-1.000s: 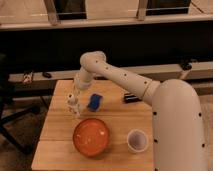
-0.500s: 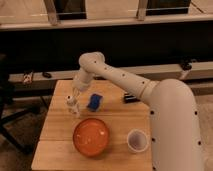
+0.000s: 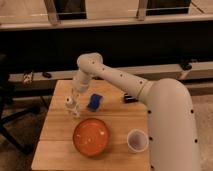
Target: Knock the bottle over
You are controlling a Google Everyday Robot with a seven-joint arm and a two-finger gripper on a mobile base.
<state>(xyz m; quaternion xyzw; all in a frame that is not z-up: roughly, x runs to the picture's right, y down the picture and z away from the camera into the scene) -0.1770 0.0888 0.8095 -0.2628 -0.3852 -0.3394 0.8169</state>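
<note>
The bottle point(image 3: 68, 104) is small, whitish and slim. My gripper is above the left part of the wooden table point(image 3: 57, 137), just beyond the orange bowl point(image 3: 92, 136). My gripper point(image 3: 74, 106) hangs from the white arm, pointing down. It is shut and not touching the bottle.
A blue object point(image 3: 94, 102) lies right of the gripper. A white cup point(image 3: 137, 140) stands at the front right. A small dark item point(image 3: 129, 98) lies at the back right, partly behind the arm. A dark counter runs behind the table.
The gripper has shifted a little to the left over the last second. The bowl, cup and blue object have not moved.
</note>
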